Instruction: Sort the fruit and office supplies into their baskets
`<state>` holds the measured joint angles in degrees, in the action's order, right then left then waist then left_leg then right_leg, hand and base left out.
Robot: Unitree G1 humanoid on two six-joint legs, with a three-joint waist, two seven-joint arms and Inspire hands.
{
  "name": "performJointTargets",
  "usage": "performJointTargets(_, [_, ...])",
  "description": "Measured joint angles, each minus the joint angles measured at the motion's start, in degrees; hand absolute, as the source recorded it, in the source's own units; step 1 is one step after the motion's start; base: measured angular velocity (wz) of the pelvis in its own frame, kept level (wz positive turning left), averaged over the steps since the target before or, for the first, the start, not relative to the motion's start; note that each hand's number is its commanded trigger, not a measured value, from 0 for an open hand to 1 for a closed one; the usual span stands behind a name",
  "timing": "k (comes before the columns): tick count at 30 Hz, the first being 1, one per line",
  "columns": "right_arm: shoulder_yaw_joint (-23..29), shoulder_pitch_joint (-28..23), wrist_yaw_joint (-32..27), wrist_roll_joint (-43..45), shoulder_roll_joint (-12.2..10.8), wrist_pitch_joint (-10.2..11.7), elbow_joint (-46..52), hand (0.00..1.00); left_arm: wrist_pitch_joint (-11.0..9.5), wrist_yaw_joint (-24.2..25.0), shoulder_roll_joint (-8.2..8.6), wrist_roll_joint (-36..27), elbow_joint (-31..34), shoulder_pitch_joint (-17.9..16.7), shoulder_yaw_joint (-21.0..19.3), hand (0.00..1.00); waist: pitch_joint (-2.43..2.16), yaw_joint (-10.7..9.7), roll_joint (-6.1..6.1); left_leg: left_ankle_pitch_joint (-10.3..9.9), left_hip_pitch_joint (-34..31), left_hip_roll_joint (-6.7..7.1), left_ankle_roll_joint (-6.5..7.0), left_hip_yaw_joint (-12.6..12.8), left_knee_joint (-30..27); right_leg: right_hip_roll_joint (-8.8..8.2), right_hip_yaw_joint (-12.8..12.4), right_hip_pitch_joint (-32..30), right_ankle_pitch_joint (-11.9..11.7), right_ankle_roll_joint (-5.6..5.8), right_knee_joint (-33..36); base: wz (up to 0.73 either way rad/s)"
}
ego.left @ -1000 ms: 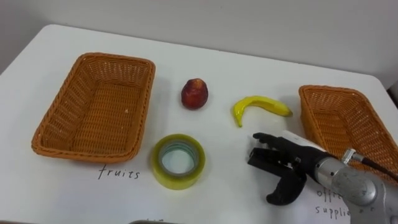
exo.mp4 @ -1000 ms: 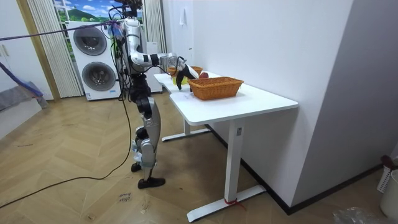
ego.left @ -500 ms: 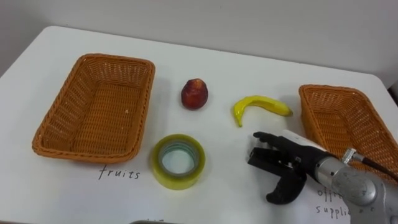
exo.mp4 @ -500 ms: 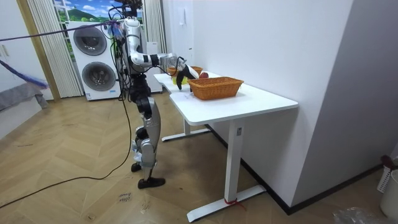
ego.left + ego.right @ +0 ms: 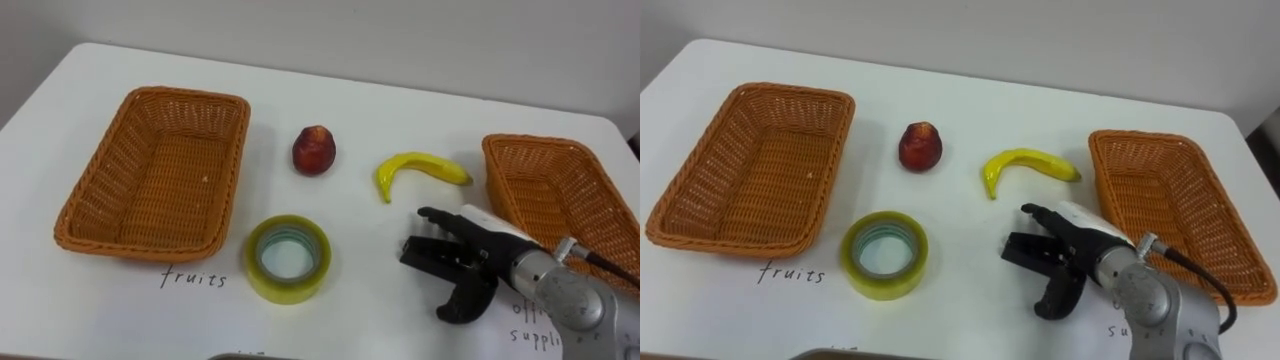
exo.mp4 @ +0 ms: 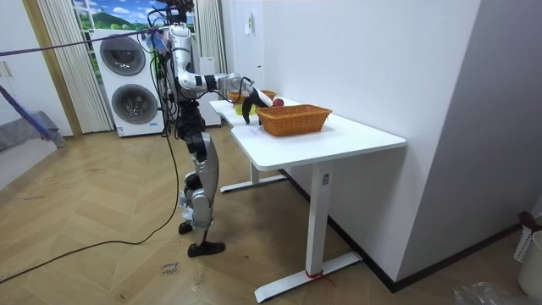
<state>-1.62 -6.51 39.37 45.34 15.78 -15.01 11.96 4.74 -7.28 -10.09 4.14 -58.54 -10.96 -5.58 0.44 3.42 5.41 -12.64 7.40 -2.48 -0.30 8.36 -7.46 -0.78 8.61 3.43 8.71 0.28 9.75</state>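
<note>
— How is the right hand [image 5: 464, 257] held?
— Open and empty, near the table's [image 5: 400, 105] front edge. Banana [image 5: 420, 168], red fruit [image 5: 313, 150] and tape roll [image 5: 287, 258] are seen between the left basket [image 5: 100, 200] and right basket [image 5: 512, 195].

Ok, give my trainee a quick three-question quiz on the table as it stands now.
1. True or false: the banana lies in the right basket.
2. Which lies nearest the left basket? A) tape B) banana C) right hand
3. Fill in: the right hand is open and holds ___.

Key: 1 false, it lies on the table between the baskets; 2 A; 3 nothing.
</note>
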Motion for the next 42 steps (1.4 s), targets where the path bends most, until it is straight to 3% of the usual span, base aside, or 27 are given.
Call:
performJointTargets(15, [0.1,0.0,-0.6,0.7,-0.3,0.0,0.0,0.00,0.0,0.0,0.33,0.3,0.1,0.1,-0.4,0.00,-0.09,0.0,0.13,0.0,-0.2,0.00,0.00,0.0,0.0,-0.02,0.2,-0.3,0.0,0.00,0.0,0.00])
performJointTargets(28, [-0.2,-0.2,-0.6,2.7,-2.6,0.0,0.0,0.00,0.0,0.0,0.35,0.3,0.2,0.1,-0.4,0.00,-0.43,0.1,0.61,0.0,-0.2,0.03,0.00,0.0,0.0,-0.03,0.1,-0.3,0.0,0.00,0.0,0.00])
performJointTargets(42, [-4.4,1.2,-1.2,6.7,-2.6,-0.9,0.1,0.00,-0.1,-1.5,0.44,-0.1,1.9,0.1,1.5,0.00,-0.47,0.6,0.57,0.0,-0.2,0.02,0.00,-0.3,0.0,-0.03,0.4,-0.2,0.0,0.00,0.0,0.00])
